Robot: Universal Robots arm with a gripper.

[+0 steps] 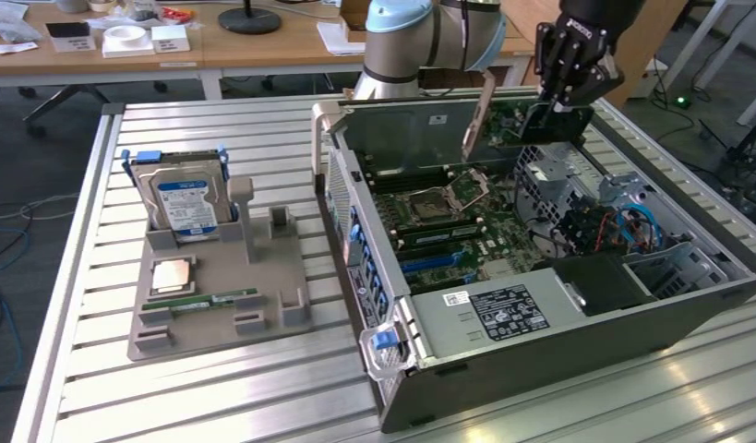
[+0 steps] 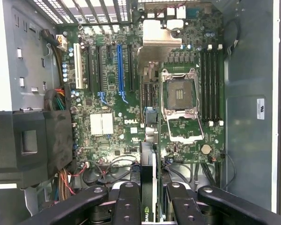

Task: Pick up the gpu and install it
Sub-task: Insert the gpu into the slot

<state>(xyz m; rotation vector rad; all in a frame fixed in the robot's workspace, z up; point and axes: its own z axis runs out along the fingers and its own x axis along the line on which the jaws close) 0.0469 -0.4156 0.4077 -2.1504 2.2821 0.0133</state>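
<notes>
Now, off case's [image 1: 562, 369] side at exterior view's left: grey holder [image 1: 205, 309] on surface [image 1: 94, 388], hard drive [image 1: 186, 205] standing in it. Above case's open interior, toward its far end: gpu [image 1: 534, 127] hanging on edge, clear of motherboard [image 1: 451, 221]. Hand [image 1: 560, 101] directly over card, fingers partly closed, clamping upper edge. Judged light, stiff, fragile. Best gripped by board edges, away from contacts and components.

Green gpu [image 1: 535, 125], on edge, held over case [image 1: 599, 355]
</notes>
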